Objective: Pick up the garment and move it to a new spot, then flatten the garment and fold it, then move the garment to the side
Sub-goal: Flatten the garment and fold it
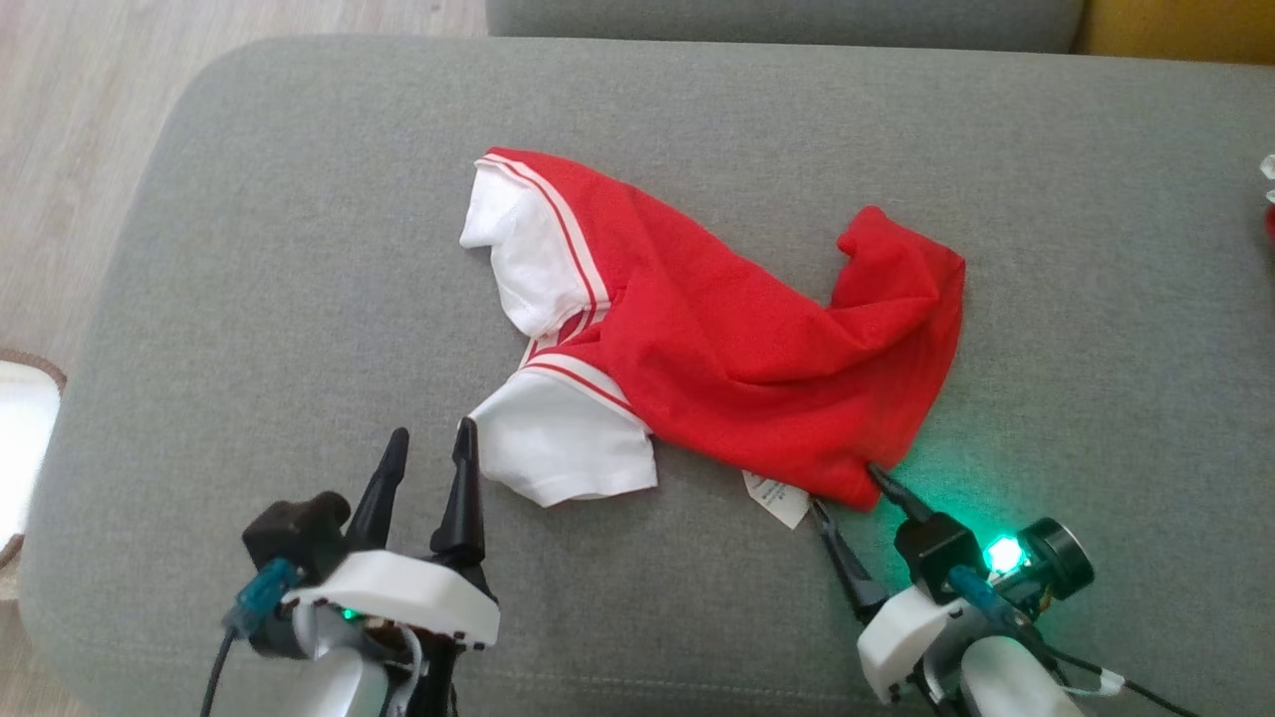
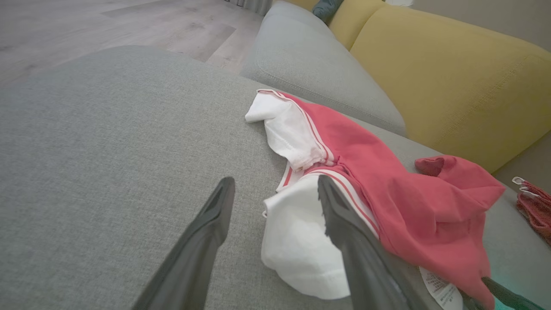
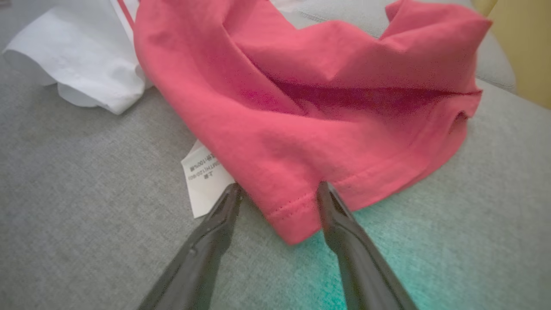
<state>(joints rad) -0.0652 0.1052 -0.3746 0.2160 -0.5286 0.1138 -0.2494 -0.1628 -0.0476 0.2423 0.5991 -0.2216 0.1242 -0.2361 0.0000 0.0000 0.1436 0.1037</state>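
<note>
Nearest, the left gripper (image 1: 431, 430) is found open and empty, one finger just beside the near white sleeve (image 1: 568, 453); the right gripper (image 1: 847, 486) is likewise found open, its fingers set either side of the red hem corner (image 3: 292, 215), with nothing clamped; a care label (image 1: 777, 496) is noted beside that corner. The garment (image 1: 717, 339) is laid rumpled at the middle of the grey seat (image 1: 249, 249); it is judged light, limp and unbreakable, apt to bunch if dragged. Hold is best taken at hem corner and sleeve edge; the far hem (image 1: 896, 259) is seen folded over.
</note>
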